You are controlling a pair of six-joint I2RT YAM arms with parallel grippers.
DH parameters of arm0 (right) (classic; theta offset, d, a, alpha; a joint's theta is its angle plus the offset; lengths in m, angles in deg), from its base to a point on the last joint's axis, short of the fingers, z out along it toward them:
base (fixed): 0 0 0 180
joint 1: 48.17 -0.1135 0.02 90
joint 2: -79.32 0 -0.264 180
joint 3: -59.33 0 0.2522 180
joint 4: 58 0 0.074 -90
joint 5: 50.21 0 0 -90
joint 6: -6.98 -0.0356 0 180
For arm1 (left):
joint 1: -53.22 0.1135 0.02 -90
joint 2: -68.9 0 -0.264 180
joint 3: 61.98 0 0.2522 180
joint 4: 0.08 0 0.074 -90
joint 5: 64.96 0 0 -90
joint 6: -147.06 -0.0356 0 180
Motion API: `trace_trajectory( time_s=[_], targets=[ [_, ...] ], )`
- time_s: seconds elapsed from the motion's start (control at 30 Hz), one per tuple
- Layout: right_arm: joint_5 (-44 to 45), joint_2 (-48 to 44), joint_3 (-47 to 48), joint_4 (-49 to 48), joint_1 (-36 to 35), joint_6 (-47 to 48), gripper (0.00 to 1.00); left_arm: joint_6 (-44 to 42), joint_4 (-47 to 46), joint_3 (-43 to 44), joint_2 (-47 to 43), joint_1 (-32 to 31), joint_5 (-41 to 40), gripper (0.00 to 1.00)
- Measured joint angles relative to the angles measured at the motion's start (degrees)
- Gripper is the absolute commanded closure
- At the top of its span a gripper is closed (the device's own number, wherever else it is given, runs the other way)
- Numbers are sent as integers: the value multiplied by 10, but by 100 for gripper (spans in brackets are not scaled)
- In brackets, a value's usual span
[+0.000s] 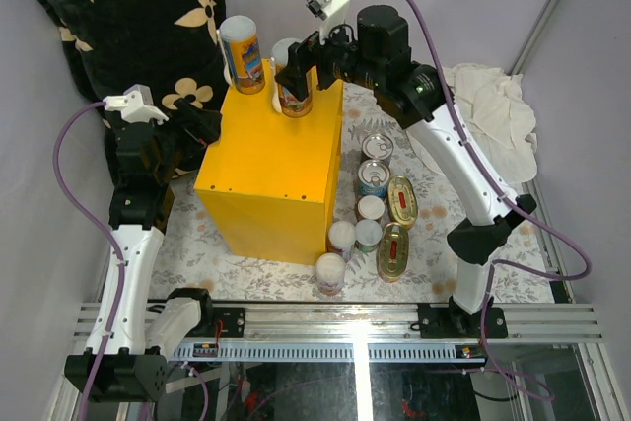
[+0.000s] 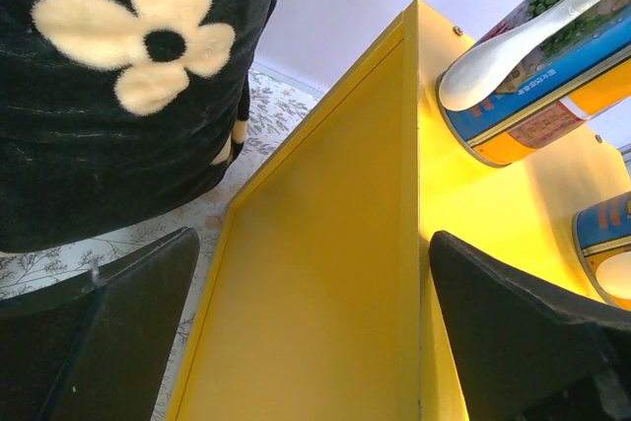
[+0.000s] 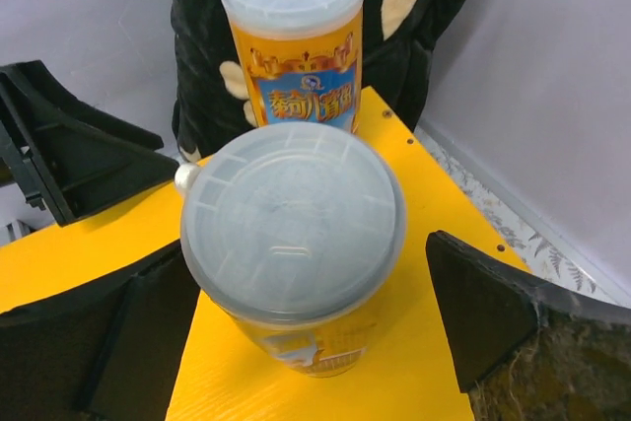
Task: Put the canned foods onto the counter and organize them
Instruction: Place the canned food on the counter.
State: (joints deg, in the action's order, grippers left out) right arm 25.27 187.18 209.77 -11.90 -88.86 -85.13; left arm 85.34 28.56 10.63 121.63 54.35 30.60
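The counter (image 1: 276, 175) is a yellow box in the middle of the table. Two slim white-lidded cans stand at its far edge: one (image 1: 242, 51) at the back left, one (image 1: 286, 50) beside it. My right gripper (image 1: 296, 86) is open around the second can (image 3: 296, 214), with a gap at the right finger; the can stands on the box top (image 3: 414, 372). My left gripper (image 1: 202, 125) is open and empty at the box's upper left edge (image 2: 325, 293); both cans show there (image 2: 537, 76) (image 2: 606, 244).
Several cans stand on the flowered cloth right of the box: silver-topped ones (image 1: 377, 148) (image 1: 373, 176), white-lidded ones (image 1: 341, 235) (image 1: 330, 271) and two gold oval tins (image 1: 401, 200) (image 1: 393, 250). A black flowered pillow (image 1: 128, 7) leans at the back left. A white rag (image 1: 493, 96) lies at the back right.
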Motion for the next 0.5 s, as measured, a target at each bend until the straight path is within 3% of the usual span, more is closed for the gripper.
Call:
trace_trajectory(
  time_s=[0.1,0.3,0.5],
  targets=[
    [-5,-18,-33,-38,4,-1,1,0,-1,0,1,0,0,0],
    [-24,-125,-214,-115,8,-1,2,0,-4,0,6,1,1,0],
    [-56,-137,-241,-157,26,-1,6,0,-8,0,7,4,5,0]
  ],
)
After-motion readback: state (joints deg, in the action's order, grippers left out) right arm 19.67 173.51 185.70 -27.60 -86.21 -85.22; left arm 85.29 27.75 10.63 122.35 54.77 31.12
